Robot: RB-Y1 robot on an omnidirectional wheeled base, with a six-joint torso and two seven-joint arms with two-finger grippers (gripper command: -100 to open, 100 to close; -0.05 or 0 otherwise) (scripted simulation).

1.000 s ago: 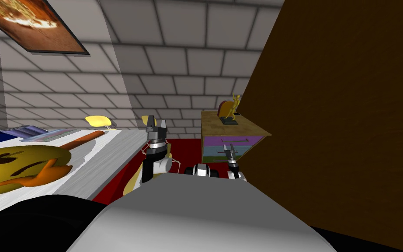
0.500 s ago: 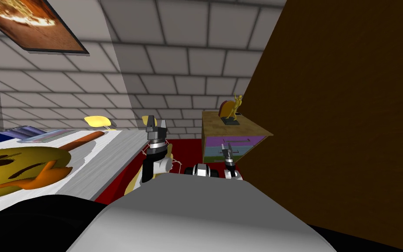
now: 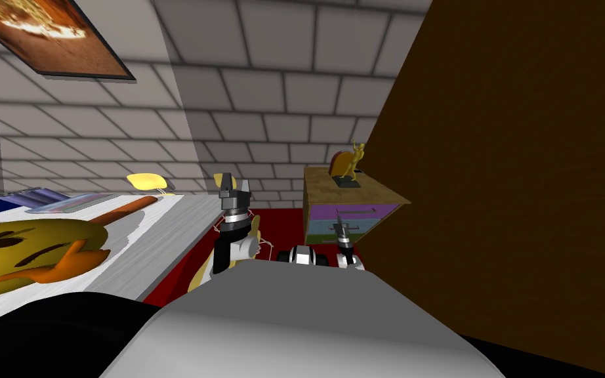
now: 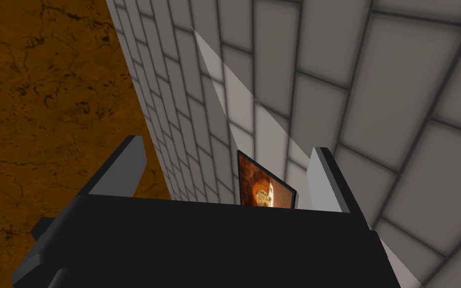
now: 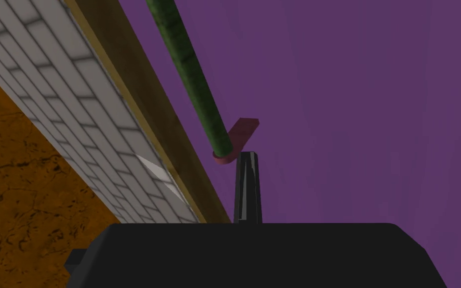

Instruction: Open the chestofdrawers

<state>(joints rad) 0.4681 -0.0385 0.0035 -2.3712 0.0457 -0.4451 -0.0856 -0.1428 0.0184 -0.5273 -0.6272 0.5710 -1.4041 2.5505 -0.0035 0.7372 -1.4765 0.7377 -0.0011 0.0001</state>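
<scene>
Position. The chest (image 3: 368, 191) stands at the far end of the red floor, against the tiled wall, with a tall brown panel (image 3: 524, 197) just to its right. A gold statuette (image 3: 356, 157) stands on its top. The drawers appear shut.

Gripper state. The right gripper (image 3: 342, 229) is at the front of the purple top drawer (image 5: 374, 100). Its blades are pressed together with nothing between them. The tip sits just beside the end of the green bar handle (image 5: 189, 65), next to the reddish bracket (image 5: 243, 130). Whether it touches the bar cannot be told. The left gripper (image 3: 234, 186) is raised, well apart from the chest to the left, with its fingers (image 4: 123, 167) spread and empty.

Step in hand: take hold of the handle.

Procedure, as judged:
1. Back the right gripper off slightly, then spread the blades wider than the bar.
2. Shift along the bar away from the bracket, toward its middle, so the pull does not skew the drawer.
3. Advance until the bar lies between the blades, clear of the drawer face.
4. Close firmly on the bar.
5. Pull straight toward the robot, level and slow, so the statuette is not shaken.

Caution: a closed tip pushed at the bar's end is likely to slip off.
</scene>
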